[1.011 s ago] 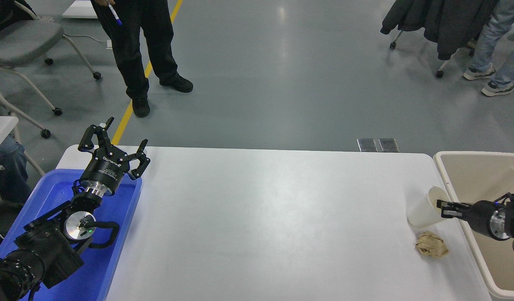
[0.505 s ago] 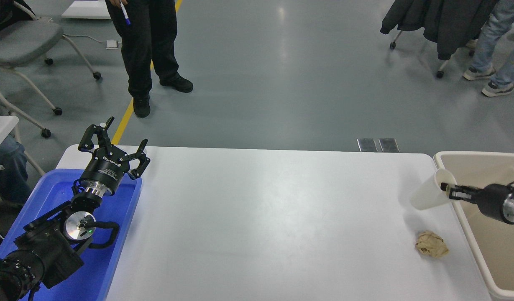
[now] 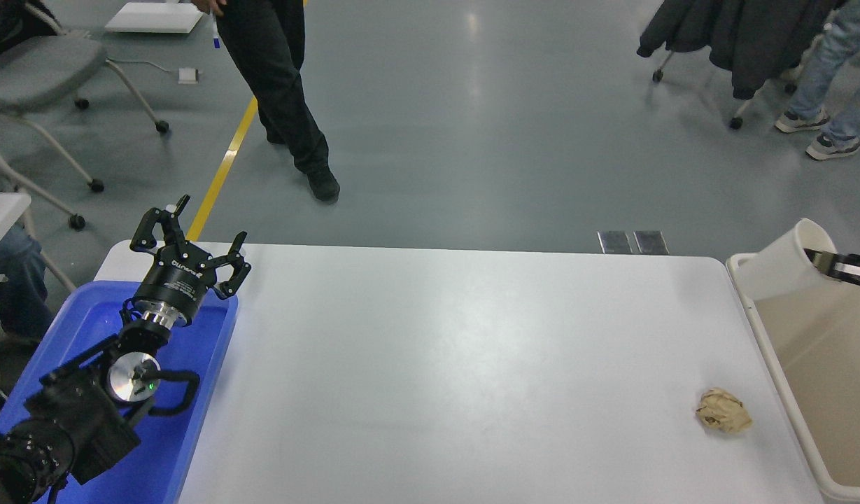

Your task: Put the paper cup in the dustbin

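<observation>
The off-white paper cup (image 3: 783, 262) hangs tilted in the air over the far left corner of the beige dustbin (image 3: 772, 350), which stands at the table's right edge. My right gripper (image 3: 825, 262) comes in from the right edge and is shut on the cup's rim; only its fingertips show. My left gripper (image 3: 192, 241) is open and empty, parked over the far end of the blue tray at the lower left.
A crumpled brown paper ball (image 3: 723, 411) lies on the white table (image 3: 436, 364) near the dustbin's left wall. A blue tray (image 3: 192, 427) sits at the table's left edge. A person (image 3: 283, 91) stands on the floor beyond the table.
My right gripper has lifted the cup off the table and carried it up and right, from beside the paper ball to above the dustbin's corner. The person beyond the table has stepped right.
</observation>
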You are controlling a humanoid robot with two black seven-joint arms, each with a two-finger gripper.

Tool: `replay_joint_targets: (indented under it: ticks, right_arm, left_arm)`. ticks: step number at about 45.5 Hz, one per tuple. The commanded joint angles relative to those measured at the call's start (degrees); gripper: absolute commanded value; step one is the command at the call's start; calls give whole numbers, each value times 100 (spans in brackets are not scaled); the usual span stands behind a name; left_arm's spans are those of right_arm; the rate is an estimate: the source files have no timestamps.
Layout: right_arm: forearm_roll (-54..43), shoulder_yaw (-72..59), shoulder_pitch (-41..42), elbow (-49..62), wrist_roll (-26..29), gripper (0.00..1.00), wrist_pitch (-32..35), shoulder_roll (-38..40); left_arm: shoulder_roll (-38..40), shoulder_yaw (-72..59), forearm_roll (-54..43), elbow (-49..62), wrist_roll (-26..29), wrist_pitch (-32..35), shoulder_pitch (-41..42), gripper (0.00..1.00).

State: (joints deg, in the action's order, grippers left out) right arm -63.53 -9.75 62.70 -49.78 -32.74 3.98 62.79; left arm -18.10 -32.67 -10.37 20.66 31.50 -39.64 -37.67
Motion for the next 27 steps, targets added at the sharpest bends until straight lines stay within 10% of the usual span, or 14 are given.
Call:
replay_joint_targets:
  ticks: [1,27]
  right_arm:
    - [60,26,445,-243,13,0,244,568]
    - [3389,61,990,837,689,0,1571,674]
  left_arm:
    - [0,6,0,0,-3,0,-3,100]
    - [0,-2,0,0,-3,0,5,100]
